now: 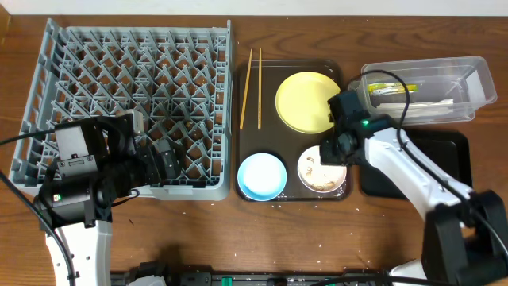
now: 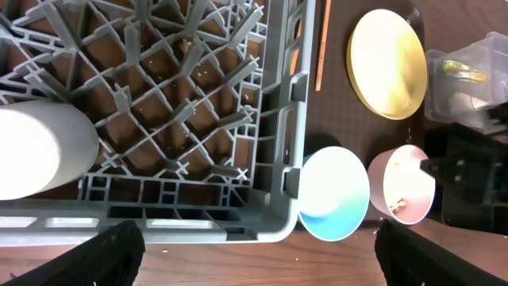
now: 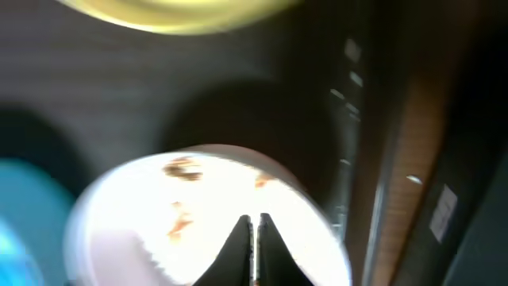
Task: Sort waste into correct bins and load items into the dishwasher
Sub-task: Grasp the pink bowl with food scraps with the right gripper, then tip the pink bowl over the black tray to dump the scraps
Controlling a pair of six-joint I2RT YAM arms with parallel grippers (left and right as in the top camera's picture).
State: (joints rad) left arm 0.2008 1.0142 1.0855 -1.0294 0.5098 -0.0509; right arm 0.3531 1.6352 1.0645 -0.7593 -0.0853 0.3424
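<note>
The grey plastic dish rack [image 1: 135, 48], a square lattice of upright pegs, sits on the left of the wooden desk [image 1: 238, 238], with a smooth white cup [image 2: 32, 151] lying among the pegs near its front edge. The left end effector [image 2: 255, 246] hangs over that edge with its fingers spread wide. Beside the rack, a dark brown tray [image 1: 268, 119] carries a round yellow plate [image 1: 305, 102], a glossy light blue bowl [image 1: 262, 175] and a white bowl [image 1: 320, 176] holding brownish crumbs [image 3: 181, 167]; two thin wooden chopsticks [image 1: 248, 87] lie along its left side. The right end effector [image 3: 254, 226] is over the white bowl, fingers pressed together with nothing seen between them. A clear tub [image 1: 468, 71] holds a wrapper [image 1: 389, 89], its print too small to read, and a white tissue [image 1: 432, 103]. A shallow black tray [image 1: 452, 159] lies in front of the tub.
</note>
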